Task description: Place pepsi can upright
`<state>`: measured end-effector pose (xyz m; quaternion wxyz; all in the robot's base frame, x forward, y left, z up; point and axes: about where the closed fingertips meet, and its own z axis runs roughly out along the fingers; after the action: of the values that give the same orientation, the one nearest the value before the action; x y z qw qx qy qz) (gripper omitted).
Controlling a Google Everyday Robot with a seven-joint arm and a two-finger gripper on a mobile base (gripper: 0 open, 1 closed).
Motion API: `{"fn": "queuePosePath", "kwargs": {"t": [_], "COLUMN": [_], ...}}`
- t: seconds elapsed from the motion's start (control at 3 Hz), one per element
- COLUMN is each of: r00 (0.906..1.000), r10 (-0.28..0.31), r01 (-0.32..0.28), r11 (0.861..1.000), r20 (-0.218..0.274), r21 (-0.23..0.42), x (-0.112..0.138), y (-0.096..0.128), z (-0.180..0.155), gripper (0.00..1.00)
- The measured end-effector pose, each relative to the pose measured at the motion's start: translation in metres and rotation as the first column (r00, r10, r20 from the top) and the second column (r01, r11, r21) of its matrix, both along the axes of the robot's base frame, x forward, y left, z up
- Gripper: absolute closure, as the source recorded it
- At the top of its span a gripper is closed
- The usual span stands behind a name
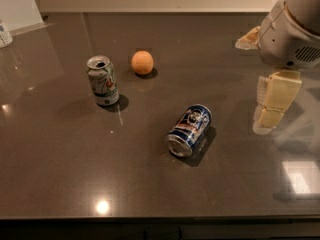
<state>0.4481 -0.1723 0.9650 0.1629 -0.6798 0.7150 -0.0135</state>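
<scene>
The pepsi can (189,129), dark blue with a round logo and silver ends, lies on its side on the dark tabletop (60,164), right of centre, with its open end toward the front left. My gripper (270,104) hangs over the table's right side, to the right of the can and a little farther back. It is apart from the can and holds nothing.
A pale green-and-white can (103,80) stands upright at the left. An orange (142,62) sits behind it, toward the middle. A white object (5,33) stands at the far left edge. The table's front edge runs along the bottom.
</scene>
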Motion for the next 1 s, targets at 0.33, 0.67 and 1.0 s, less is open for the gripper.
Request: {"fn": "queuePosePath", "kwargs": {"t": [0.33, 0.67, 1.0], "r00": [0.9906, 0.9569, 0.9005], "r10": [0.137, 0.290, 0.433], "r01": [-0.137, -0.290, -0.434], "r11": [0.991, 0.957, 0.901], "r20": [-0.003, -0.013, -0.040], "r21": [0.007, -0.002, -0.009], "x": [0.012, 0.021, 0.024], "y": [0.019, 0.037, 0.051], "z": [-0.016, -0.035, -0.058], "gripper": [0.00, 0.00, 0.00]}}
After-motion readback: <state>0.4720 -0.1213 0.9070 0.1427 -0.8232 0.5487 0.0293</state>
